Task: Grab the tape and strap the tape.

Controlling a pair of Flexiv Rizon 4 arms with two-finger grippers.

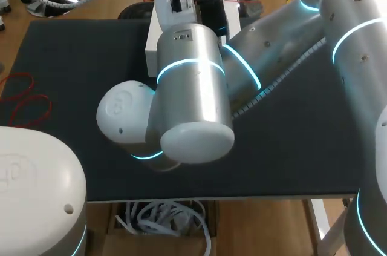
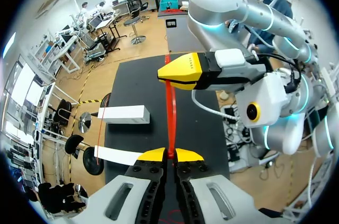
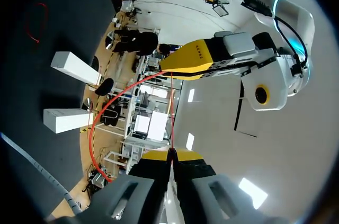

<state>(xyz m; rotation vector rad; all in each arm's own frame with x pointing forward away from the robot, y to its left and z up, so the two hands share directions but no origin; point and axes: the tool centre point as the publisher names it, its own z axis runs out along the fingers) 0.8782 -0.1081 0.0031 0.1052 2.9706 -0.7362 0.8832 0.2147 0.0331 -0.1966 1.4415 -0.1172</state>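
Between the two grippers: red tape (image 2: 170, 113) runs in a straight, taut line above the black table (image 2: 132, 75).

Left gripper (image 2: 169, 154): fingers narrow, yellow tips pinched on one end of the tape from both sides.

Right gripper (image 3: 170, 154): also narrow, tips clamped on the other end. It sits straight ahead of the left gripper, turned crosswise to it.

Right wrist view: a slack length of the same tape arcs out from the left gripper's tips, runs beside the taut stretch and drops past the right gripper's side.

One white box (image 2: 124, 114) and a second white box (image 2: 119, 155) lie on the table to one side of the left gripper, below the tape line.

Head view: right arm (image 1: 193, 86) covers mid-table and both grippers are hidden. Red loops (image 1: 27, 100) lie on the table near its edge.
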